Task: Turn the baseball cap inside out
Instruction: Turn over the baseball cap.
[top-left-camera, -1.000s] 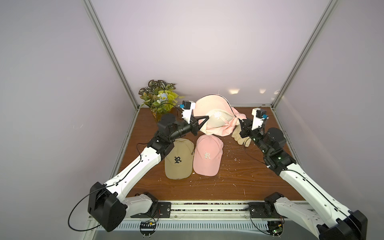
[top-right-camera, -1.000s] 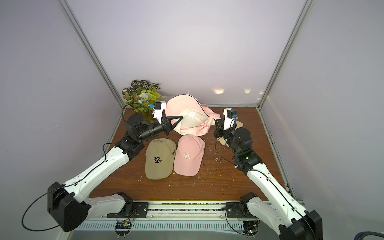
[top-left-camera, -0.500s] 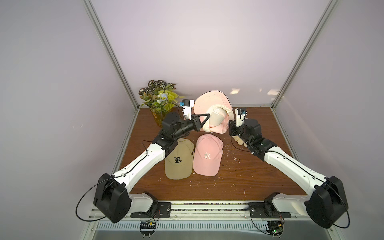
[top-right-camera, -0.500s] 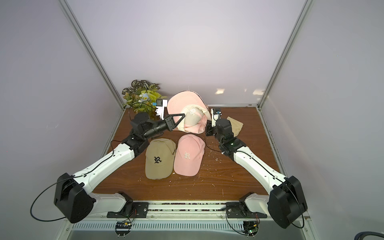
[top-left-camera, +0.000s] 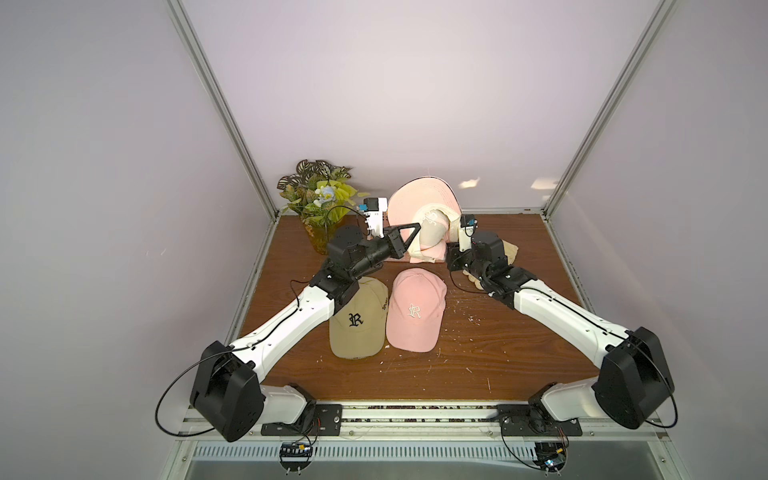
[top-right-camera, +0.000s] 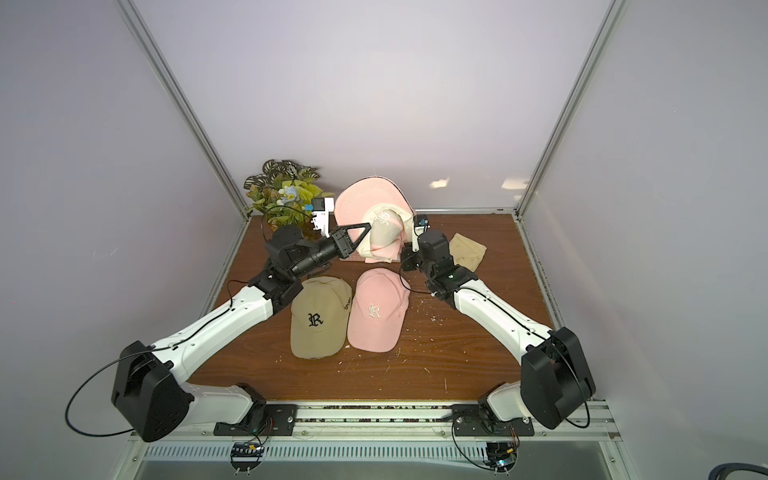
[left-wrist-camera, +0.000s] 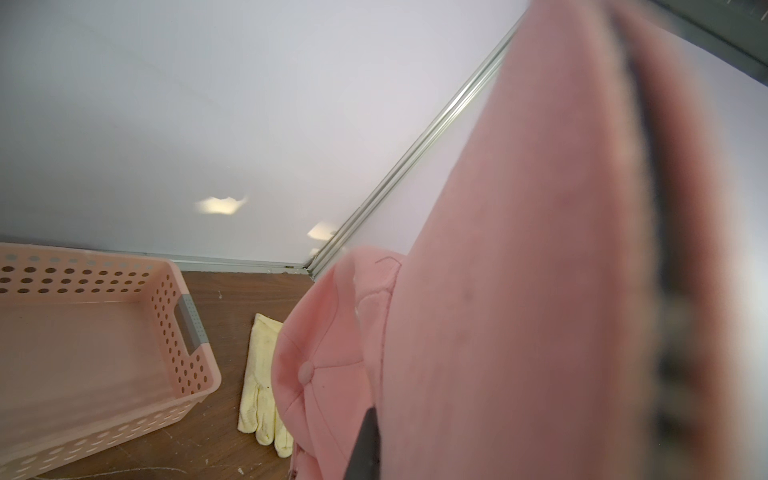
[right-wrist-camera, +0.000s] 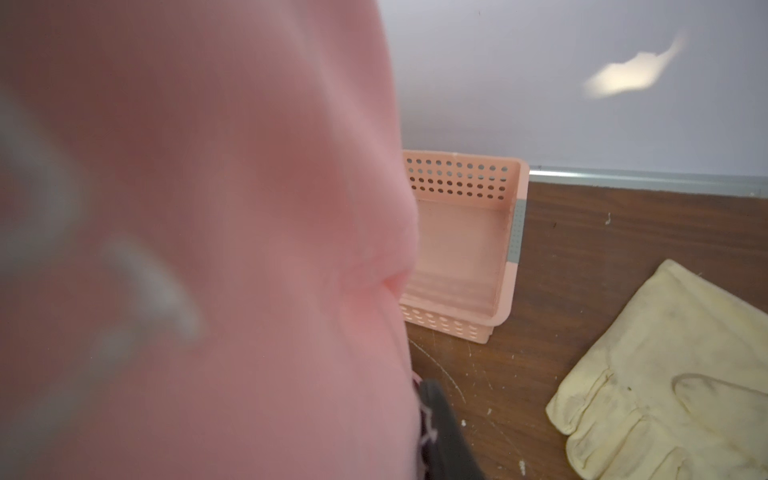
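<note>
Right gripper (top-left-camera: 451, 239) has swung in against the lifted pink baseball cap (top-left-camera: 419, 208) at far centre, closing on its crown; left gripper (top-left-camera: 417, 232) pinches the lining (mid-inversion). Next: push the crown through.

Both wrist views: blurred pink cap (left-wrist-camera: 540, 291) fabric fills most of the frame. Pink basket (left-wrist-camera: 178, 332) cut off by the frame edge; hidden behind the cap in both top views. Right gripper fingertips unseen behind cap.
</note>
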